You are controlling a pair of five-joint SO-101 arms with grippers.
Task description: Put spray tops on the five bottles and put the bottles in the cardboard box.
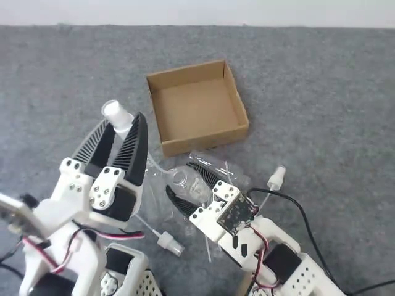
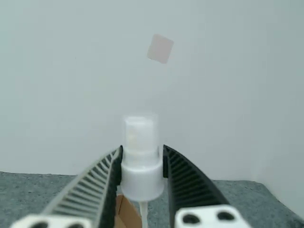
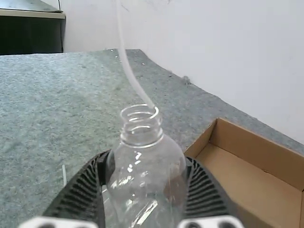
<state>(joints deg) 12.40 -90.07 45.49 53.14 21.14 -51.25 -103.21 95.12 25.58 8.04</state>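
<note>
Grips a white spray top (image 1: 116,113) in the left end effector (image 1: 123,126), raised above the grey bench (image 1: 321,92) just beside the cardboard box (image 1: 207,139). Closes both ribbed black fingers snugly on the top's collar, with the nozzle cap standing clear above the fingertips. Trails a thin clear tube (image 3: 128,61) from that top down to the bottle (image 3: 145,171), ending right at the rim of the open threaded neck. Clamps that bottle in the right end effector (image 1: 185,180), fingers partly closed around the rounded body: see-through plastic, uncapped. Holds it above other clear plastic bottles (image 1: 231,169) near the box's front wall. Counts three spray tops in all: the held one, a loose spray top (image 1: 277,177) just beside the right arm, and a second loose spray top (image 1: 168,240) lying between the two arms, each white with a thin tube. Counts more than one bottle, and one box, square, open-topped, brown, with a bare floor.
</note>
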